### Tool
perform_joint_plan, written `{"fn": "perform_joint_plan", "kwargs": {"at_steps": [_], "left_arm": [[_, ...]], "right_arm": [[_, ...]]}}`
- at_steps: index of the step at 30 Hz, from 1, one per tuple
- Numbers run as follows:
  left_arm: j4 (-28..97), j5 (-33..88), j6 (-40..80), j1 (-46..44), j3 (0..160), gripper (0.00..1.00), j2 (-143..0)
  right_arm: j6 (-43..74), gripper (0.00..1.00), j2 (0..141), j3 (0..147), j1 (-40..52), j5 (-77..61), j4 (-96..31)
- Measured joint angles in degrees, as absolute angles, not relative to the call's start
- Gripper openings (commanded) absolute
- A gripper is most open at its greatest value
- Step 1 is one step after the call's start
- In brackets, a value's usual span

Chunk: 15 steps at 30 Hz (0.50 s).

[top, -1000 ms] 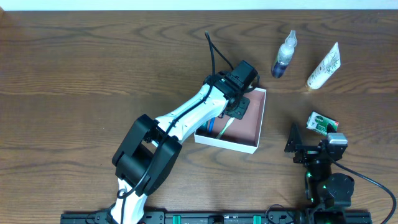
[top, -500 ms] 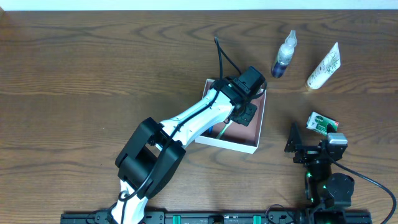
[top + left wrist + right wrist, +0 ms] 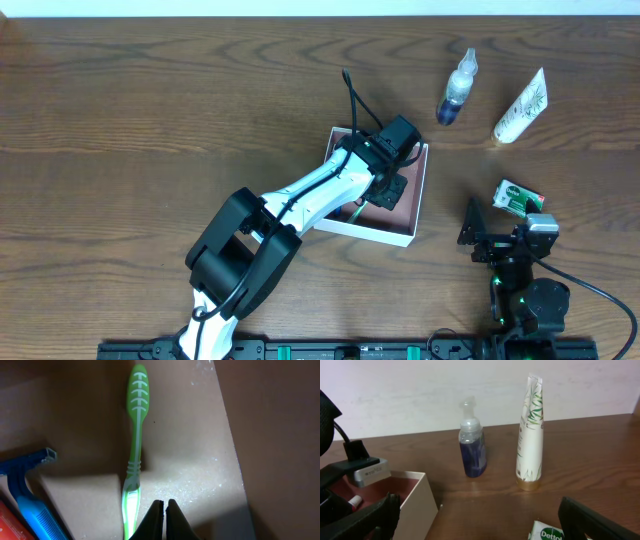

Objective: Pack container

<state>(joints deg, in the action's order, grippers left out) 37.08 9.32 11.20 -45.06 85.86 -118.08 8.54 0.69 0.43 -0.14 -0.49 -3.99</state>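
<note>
Container (image 3: 411, 200) — green toothbrush (image 3: 134, 450), blue razor (image 3: 26, 492) inside

left arm (image 3: 310, 195) across container (image 3: 365, 233), toothbrush (image 3: 136, 435) and razor (image 3: 30, 505) inside, floor bare rightward

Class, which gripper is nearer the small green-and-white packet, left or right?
Right. The right gripper is open, just short of the packet. The left gripper is shut over the container, farther off across the table.

The left arm reaches far, its left gripper (image 3: 164, 510) pointing down with fingers (image 3: 158, 519) pressed together; the right gripper (image 3: 479, 505) sits near right, fingers wide apart.
</note>
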Motion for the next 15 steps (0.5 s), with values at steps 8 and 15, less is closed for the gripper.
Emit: {"fn": "perform_joint_plan", "kwargs": {"at_steps": [8,15], "left_arm": [[36.99,9.47,12.19,-45.08,85.86,0.06,-118.19],[35.88,9.52,12.21,-45.08,85.84,0.06,-119.04]], "right_arm": [[8.54,0.99,0.69,0.43,-0.14,-0.49,-3.99],[8.54,0.99,0.69,0.43,-0.14,-0.49,-3.99]]}}
